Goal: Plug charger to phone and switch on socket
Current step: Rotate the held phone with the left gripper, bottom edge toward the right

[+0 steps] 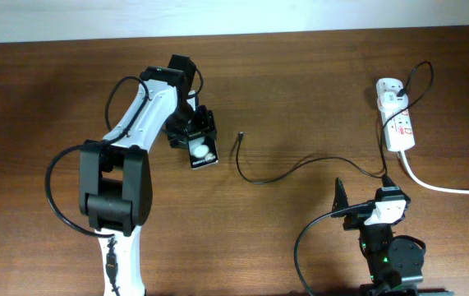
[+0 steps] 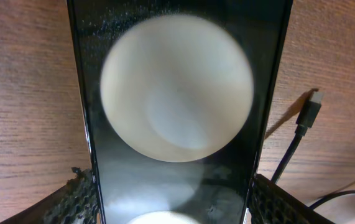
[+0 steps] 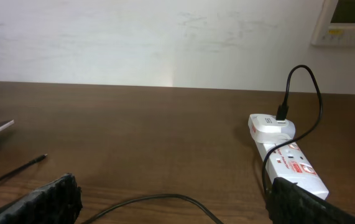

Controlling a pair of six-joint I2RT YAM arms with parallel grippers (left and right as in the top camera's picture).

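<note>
The phone (image 2: 177, 93) is clamped in jaws of the left gripper (image 2: 175, 190).

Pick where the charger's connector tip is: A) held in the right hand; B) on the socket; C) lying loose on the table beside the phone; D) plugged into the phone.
C: the charger tip lies bare on the table, apart from the phone gripped by the left hand.
</note>
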